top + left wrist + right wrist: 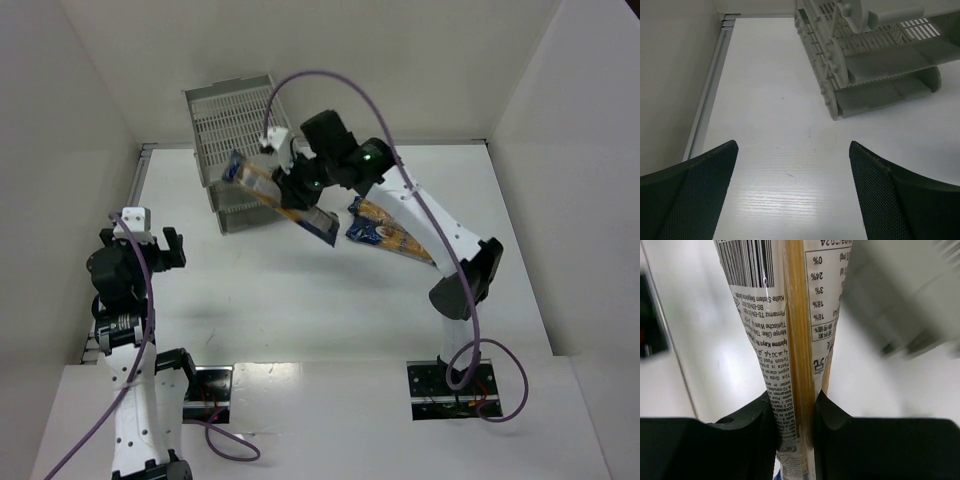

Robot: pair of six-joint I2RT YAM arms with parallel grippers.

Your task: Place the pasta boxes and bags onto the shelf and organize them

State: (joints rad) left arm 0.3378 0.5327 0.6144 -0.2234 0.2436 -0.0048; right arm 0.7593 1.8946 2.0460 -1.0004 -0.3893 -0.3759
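Right gripper is clamped on one pasta packet, held tilted beside the shelf. Left gripper stands with jaws apart and empty. Two more packets lie on the table.

Legible print only in the right wrist view, all reading upside down, on the long narrow white-labelled pasta packet clamped in the right end effector. Farthest out from the fingers is a barcode, digits unreadable. Closer in, running down to the fingertips: "Kalite Sistem Belgesine", "Menşe Ülke", "İşletme Kayıt No", "Turkish Food", "Pasta is", "COOKING". Across the spaghetti strip is a table column: 0%, 24%, 3%, 18%, 18%. Other views: nothing legible.
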